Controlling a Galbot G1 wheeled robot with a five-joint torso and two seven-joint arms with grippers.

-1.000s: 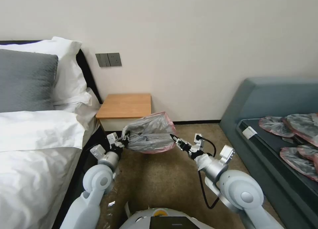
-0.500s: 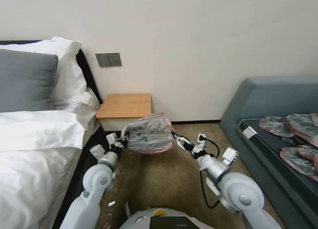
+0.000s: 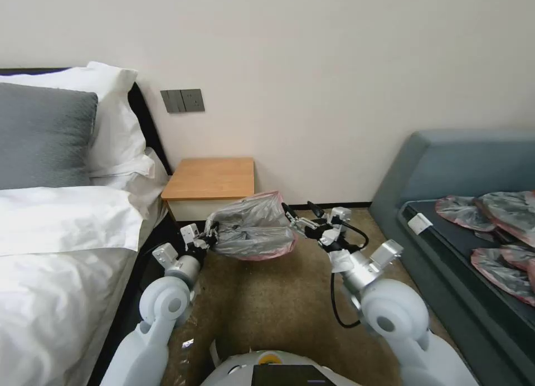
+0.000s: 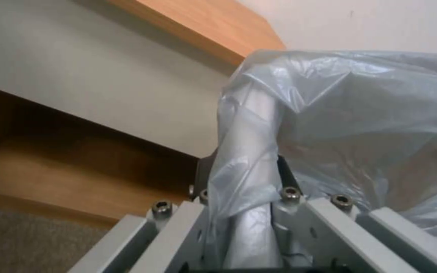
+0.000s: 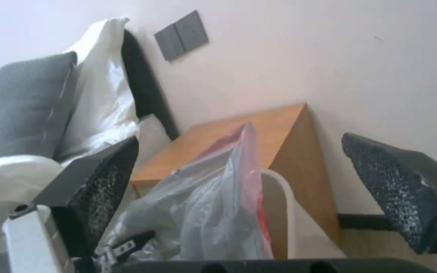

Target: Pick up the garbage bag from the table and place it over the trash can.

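Head view: I see the bag [image 3: 253, 230] suspended low in front of the table [image 3: 210, 178], at 6 o'clock from its top. The left gripper [image 3: 210, 239] clenches the bag's edge at 9 o'clock. The right gripper [image 3: 301, 213], at the bag's 3 o'clock, stands released, fingers spread.

Left wrist view: I see bag film [image 4: 330, 125] pinched between the fingers, with the table [image 4: 198, 30] behind.

Right wrist view: I see both pads [image 5: 104, 189] apart, and between them the bag [image 5: 213, 204] draped against the bin's [image 5: 279, 212] rim beside the table [image 5: 259, 140].
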